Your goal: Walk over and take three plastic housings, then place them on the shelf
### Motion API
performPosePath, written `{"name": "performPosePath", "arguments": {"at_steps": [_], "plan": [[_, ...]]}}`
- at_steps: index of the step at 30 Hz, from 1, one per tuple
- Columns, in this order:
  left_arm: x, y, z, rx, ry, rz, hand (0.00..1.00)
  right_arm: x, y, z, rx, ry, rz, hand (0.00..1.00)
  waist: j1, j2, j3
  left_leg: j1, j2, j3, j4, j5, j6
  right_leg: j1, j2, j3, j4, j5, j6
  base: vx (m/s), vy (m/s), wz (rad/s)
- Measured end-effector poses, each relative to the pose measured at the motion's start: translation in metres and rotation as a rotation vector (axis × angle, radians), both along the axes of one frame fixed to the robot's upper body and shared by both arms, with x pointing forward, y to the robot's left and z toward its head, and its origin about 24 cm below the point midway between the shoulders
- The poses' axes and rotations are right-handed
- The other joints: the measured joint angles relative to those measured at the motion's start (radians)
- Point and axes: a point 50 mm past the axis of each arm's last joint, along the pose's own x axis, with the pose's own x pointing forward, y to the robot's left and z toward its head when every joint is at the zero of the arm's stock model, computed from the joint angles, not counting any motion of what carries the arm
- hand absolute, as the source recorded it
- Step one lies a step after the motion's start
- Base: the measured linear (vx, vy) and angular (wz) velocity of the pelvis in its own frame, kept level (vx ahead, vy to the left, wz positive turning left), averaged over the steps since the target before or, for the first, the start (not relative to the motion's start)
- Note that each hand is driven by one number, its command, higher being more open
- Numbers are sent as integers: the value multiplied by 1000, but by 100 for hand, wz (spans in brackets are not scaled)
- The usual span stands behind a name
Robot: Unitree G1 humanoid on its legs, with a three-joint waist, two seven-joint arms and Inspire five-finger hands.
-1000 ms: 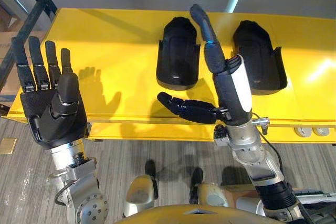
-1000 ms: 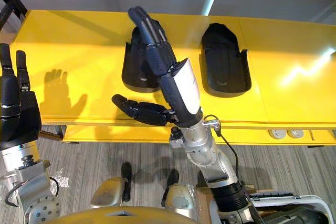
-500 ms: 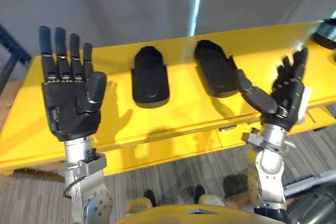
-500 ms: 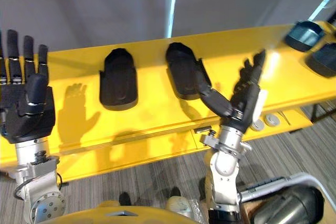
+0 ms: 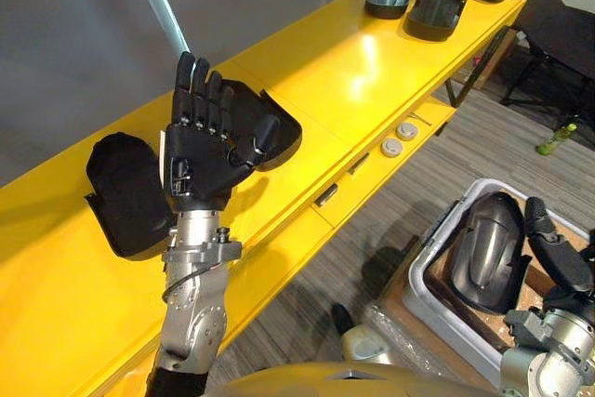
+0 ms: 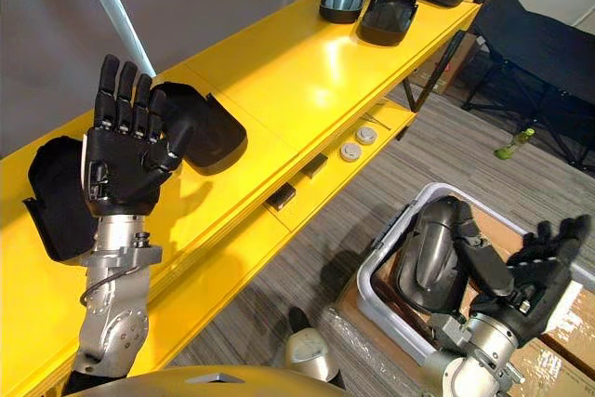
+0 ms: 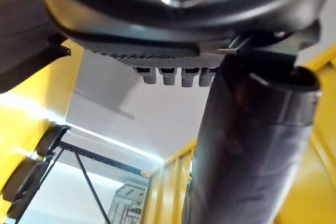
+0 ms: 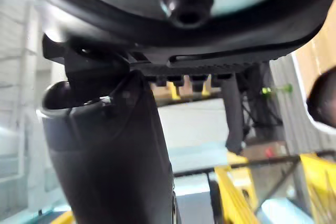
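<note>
Rising at left centre, the left robot hand (image 5: 200,160) is held upright with its dimpled black palm facing the camera. Its fingers are straight and close together, its thumb is relaxed, and it holds nothing.

Behind it a long, glossy yellow counter (image 5: 372,72) runs diagonally from the lower left to the upper right of the frame. Two matte black plastic housings lie on it. The left housing (image 5: 125,197) is a shoe-shaped shell, rounded at one end and squared at the other. The middle housing (image 5: 279,132) is partly hidden behind the raised fingers. They lie apart, with bare yellow between them.

At the upper right end of the counter the far housings (image 5: 437,11), three dark hollow shells, sit close together. A wide stretch of bare, shiny counter top separates them from the nearer pair. Two round pale discs (image 5: 391,147) sit on the ledge along the counter's front edge.

At the lower right, the right robot hand (image 6: 535,276) has its fingers spread and loosely straight, empty. Its thumb shows against the binned housing (image 5: 488,253), a smooth domed black shell lying in a pale grey bin (image 5: 435,230) with a rounded rim. Whether the thumb touches it cannot be told.

Grey striped carpet (image 5: 372,248) lies open between the counter's front edge and the bin. A green bottle (image 5: 556,139) stands on the carpet at the right edge.
</note>
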Motion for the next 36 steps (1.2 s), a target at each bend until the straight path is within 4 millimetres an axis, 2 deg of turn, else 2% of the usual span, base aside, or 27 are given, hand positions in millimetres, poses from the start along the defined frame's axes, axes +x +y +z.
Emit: {"name": "performPosePath", "arguments": {"at_steps": [3, 5, 6, 7, 9, 10, 13, 15, 16, 19, 20, 21, 22, 23, 24, 25, 26, 27, 28, 29, 30, 31, 32, 33, 34, 35, 36], "plan": [[6, 1, -9, 59, 78, 79, 100, 23, 12, -5, -16, 37, 202, 100, 32, 7, 6, -53, 5, -107, 84, -15, 24, -10, 8, -11, 13, -2, -4, -6, -75, 15], [3, 9, -20, 66, 150, 157, 100, 58, 25, -13, -19, 48, 379, 100, 100, 17, 21, -93, 5, -303, 182, -80, 47, -17, 25, 56, 15, 2, -11, -53, -13, -60], [1, 11, -22, 59, 163, 172, 100, 67, 27, -15, -7, 47, 408, 100, 118, 26, 27, -95, 5, -353, 198, -108, 44, -17, 34, 75, 15, 3, -11, -84, 111, -92], [-5, 15, -29, 56, 195, 191, 100, 80, 31, -20, 13, 58, 438, 100, 156, 44, 34, -93, 4, -424, 218, -156, 19, -19, 53, 103, 16, 7, -7, -95, 141, -66], [-15, 17, -37, 60, 235, 196, 100, 82, 37, -35, 95, 91, 421, 100, 167, 49, 32, -100, -6, -429, 243, -169, 18, -23, 45, 104, 37, 6, -7, -71, 129, -18], [-21, 18, -38, 48, 236, 182, 100, 77, 42, -46, 165, 114, 392, 100, 171, 41, 37, -106, -17, -433, 254, -172, 21, -32, 35, 101, 55, -2, -2, -47, 146, 10], [-25, 15, -34, 55, 207, 138, 100, 60, 54, -64, 255, 174, 356, 100, 178, 6, 67, -110, -37, -432, 275, -174, 29, -46, 20, 106, 84, -2, -1, -49, 118, -4], [-25, 7, -30, 70, 174, 74, 100, 47, 62, -73, 284, 218, 361, 100, 175, -32, 91, -142, -51, -417, 323, -192, 47, -70, 8, 136, 87, 13, 18, -126, 146, -27], [-25, 5, -30, 70, 173, 60, 100, 46, 64, -74, 288, 222, 365, 100, 175, -38, 96, -148, -52, -403, 338, -200, 51, -76, 8, 150, 87, 19, 26, -158, 160, -67], [-25, -5, -31, 67, 178, 21, 100, 46, 70, -67, 295, 185, 401, 100, 174, -46, 121, -154, -49, -333, 400, -234, 81, -89, 6, 136, 69, 80, 22, -176, 99, -76], [-25, -4, -30, 77, 176, 27, 100, 52, 72, -62, 313, 138, 424, 100, 177, -46, 126, -157, -38, -299, 410, -234, 95, -89, 7, 113, 28, 144, 13, -248, 53, -91], [-25, -2, -30, 85, 175, 35, 100, 56, 73, -60, 310, 119, 435, 100, 183, -42, 128, -161, -26, -275, 408, -229, 105, -88, 6, 110, -1, 183, 13, -288, 27, -94], [-23, 2, -30, 99, 174, 46, 100, 64, 76, -54, 298, 85, 455, 100, 187, -23, 139, -176, 4, -240, 416, -222, 109, -120, 13, 38, 82, 136, -22, -260, 27, -72], [-21, 5, -29, 99, 167, 52, 100, 74, 77, -50, 279, 64, 477, 100, 195, 0, 151, -177, 34, -223, 412, -204, 107, -164, 9, -61, 281, 17, -70, -241, 49, -57], [-21, 7, -29, 91, 167, 50, 100, 78, 79, -48, 270, 59, 488, 100, 197, 10, 156, -176, 50, -217, 409, -196, 105, -174, -2, -96, 365, -24, -76, -146, 45, -42], [-21, 8, -30, 86, 166, 48, 100, 84, 81, -48, 262, 57, 499, 100, 210, 21, 160, -171, 76, -207, 406, -185, 99, -178, -29, -130, 471, -71, -85, -158, -43, -44], [-20, 11, -30, 71, 163, 50, 100, 92, 87, -48, 269, 61, 510, 100, 229, 25, 160, -171, 110, -195, 406, -174, 84, -173, -77, -153, 573, -102, -108, -167, -141, -61], [-20, 13, -31, 56, 159, 41, 100, 98, 95, -50, 282, 71, 521, 100, 245, 25, 160, -170, 146, -182, 406, -162, 63, -159, -129, -161, 628, -104, -112, -153, -193, -58], [-19, 12, -33, 43, 158, 24, 100, 98, 98, -53, 282, 84, 520, 100, 247, 24, 160, -170, 163, -179, 406, -155, 50, -149, -154, -160, 642, -103, -111, -103, -243, -52], [-17, 8, -37, 24, 168, -25, 100, 99, 103, -54, 270, 100, 521, 100, 247, 14, 155, -170, 190, -174, 405, -142, 23, -126, -204, -159, 646, -97, -102, -79, -292, -50], [-17, 1, -42, 8, 184, -89, 100, 97, 106, -55, 218, 129, 516, 100, 247, -8, 143, -164, 215, -155, 407, -127, -5, -107, -256, -160, 638, -88, -89, -65, -323, -54], [-17, -2, -45, 5, 194, -116, 100, 95, 107, -57, 196, 146, 516, 100, 246, -21, 135, -160, 225, -146, 407, -120, -20, -99, -276, -162, 625, -84, -82, -52, -397, -63], [-18, -10, -48, -7, 212, -162, 100, 90, 108, -62, 177, 184, 531, 100, 238, -39, 125, -151, 250, -130, 408, -102, -54, -68, -298, -199, 559, -70, -4, -34, -483, -69], [-18, -17, -49, -13, 217, -197, 100, 85, 109, -67, 184, 219, 555, 100, 231, -82, 101, -147, 273, -120, 408, -81, -93, -30, -297, -257, 452, -55, 48, -26, -528, -68], [-16, -21, -49, -17, 221, -212, 100, 84, 107, -69, 179, 238, 562, 100, 225, -99, 91, -149, 284, -119, 409, -70, -111, -12, -288, -289, 425, -124, 90, 0, -581, -71], [-9, -32, -53, -24, 245, -246, 100, 83, 99, -71, 149, 278, 570, 100, 215, -86, 83, -162, 323, -144, 399, -46, -124, -2, -241, -316, 385, -208, 116, 9, -580, -51], [-4, -39, -57, -32, 266, -265, 100, 83, 93, -71, 125, 289, 567, 100, 207, -53, 88, -171, 349, -172, 385, -31, -124, -5, -213, -328, 375, -219, 109, 2, -531, -33]]}}
